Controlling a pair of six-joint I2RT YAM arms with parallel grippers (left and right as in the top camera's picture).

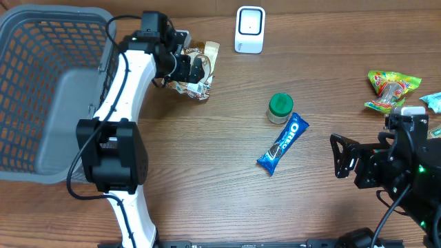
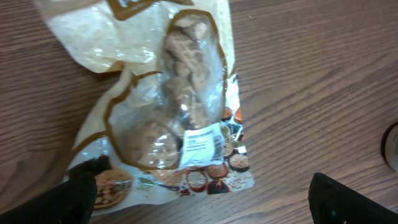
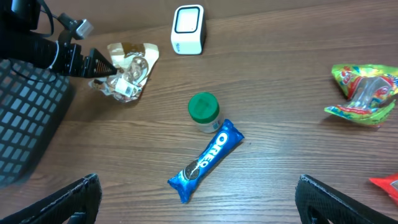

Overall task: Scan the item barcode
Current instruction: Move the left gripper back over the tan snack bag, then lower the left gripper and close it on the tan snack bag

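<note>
Overhead: the only legible brand is "OREO", white on a blue wrapper, lying slantwise just right of centre, its upper end just beside a green-lidded jar. A white barcode scanner stands at the top centre. The snack pouch lies upper left of centre, beside a grey basket. The left gripper hangs over the pouch. The right gripper, at the right edge, is spread wide over bare wood and holds nothing. A green-and-yellow candy bag sits far right; its print is too small to read.

Left wrist: the clear pouch of brown clusters fills much of the frame. It carries a white sticker whose print is unreadable. The left gripper is fully spread, its black fingers at the bottom corners, unclamped. I cannot tell whether it touches the pouch's corner.

Right wrist: "OREO" reads clearly at centre, below the jar. The scanner is at the top, the pouch upper left. The right gripper gapes empty.
</note>
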